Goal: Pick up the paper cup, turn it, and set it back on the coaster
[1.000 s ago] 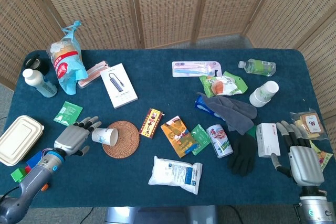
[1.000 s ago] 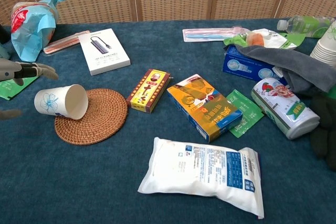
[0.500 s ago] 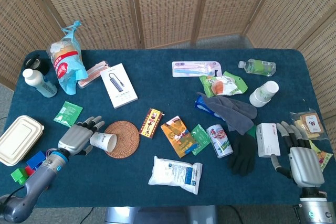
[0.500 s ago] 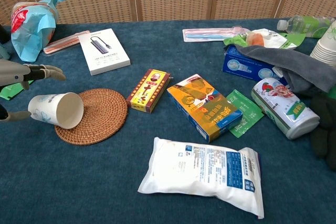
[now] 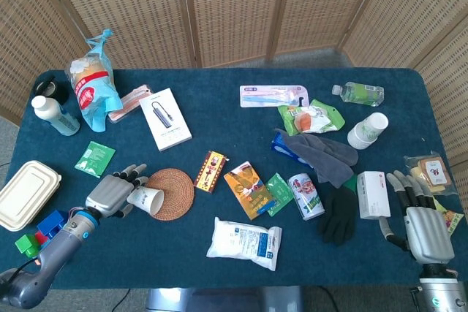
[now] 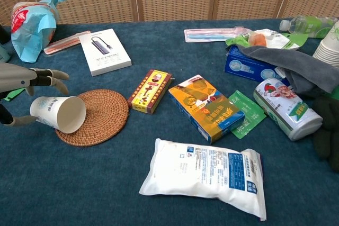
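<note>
Paper cup (image 6: 57, 113) on its side, mouth toward the coaster (image 6: 94, 116), rim overlapping the coaster's left edge; not yet grasped, the left hand (image 5: 111, 194) open around it, fingers (image 6: 50, 73) over the top of the cup wall, thumb beneath. Located toward the table's (image 5: 219, 261) front-left corner. Right hand (image 5: 420, 221) at the front-right corner, fingers extended and spread, holding nothing, just beside a white box (image 5: 371, 194). Red and yellow box (image 6: 151, 90) lying just right of the coaster; white pouch (image 6: 205, 175) near the front edge, centre. Stack of paper cups (image 5: 368, 130) toward the right edge, well apart from the coaster
</note>
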### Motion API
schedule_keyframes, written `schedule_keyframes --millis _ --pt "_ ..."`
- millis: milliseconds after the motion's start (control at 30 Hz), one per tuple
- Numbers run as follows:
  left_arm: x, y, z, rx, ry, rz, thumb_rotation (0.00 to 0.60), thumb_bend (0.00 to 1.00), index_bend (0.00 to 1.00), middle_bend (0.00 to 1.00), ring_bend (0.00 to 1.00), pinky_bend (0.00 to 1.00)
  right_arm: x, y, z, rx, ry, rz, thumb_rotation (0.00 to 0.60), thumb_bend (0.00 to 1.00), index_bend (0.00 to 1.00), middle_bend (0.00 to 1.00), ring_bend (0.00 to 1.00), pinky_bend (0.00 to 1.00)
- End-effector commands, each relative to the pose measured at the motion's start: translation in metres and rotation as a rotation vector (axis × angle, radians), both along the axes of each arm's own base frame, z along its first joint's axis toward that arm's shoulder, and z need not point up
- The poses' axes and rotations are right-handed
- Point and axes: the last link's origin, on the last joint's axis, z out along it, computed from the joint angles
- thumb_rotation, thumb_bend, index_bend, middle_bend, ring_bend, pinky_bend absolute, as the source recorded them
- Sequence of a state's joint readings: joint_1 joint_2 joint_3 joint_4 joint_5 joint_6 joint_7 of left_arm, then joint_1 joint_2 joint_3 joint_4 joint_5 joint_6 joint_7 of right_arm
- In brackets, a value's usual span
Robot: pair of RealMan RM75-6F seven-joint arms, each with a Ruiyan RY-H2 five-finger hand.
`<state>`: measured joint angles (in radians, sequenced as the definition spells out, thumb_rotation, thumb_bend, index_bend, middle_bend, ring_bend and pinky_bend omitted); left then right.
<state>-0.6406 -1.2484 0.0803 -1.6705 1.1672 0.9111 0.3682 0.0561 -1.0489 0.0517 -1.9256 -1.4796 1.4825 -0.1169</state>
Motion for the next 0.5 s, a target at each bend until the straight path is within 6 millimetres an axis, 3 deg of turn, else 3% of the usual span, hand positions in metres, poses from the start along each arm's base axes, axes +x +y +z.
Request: schedule_keyframes --millis 33,400,500 --pt "-0.001 -0.001 0.0005 -0.007 0.002 -0.001 0.6 0.45 0.17 0.03 0.06 0.29 -0.0001 0.0003 0.0002 0.0 -0.001 0.0 0.6 0.45 0.0 0.0 0.0 0.0" --pt "0.0026 -0.0038 -0.0071 -0.039 0.019 -0.032 0.6 0.45 0.22 0.06 0.06 0.29 -0.0016 0.002 0.0008 0.001 -0.012 -0.003 0.6 0.45 0.0 0.0 0.0 0.0" --pt "0.0039 -0.0039 -0.009 -0.033 0.019 -0.042 0.6 0.45 0.28 0.08 0.08 0.29 -0.0022 0.0028 0.0014 -0.001 -0.014 -0.003 0.6 0.45 0.0 0.0 0.0 0.0"
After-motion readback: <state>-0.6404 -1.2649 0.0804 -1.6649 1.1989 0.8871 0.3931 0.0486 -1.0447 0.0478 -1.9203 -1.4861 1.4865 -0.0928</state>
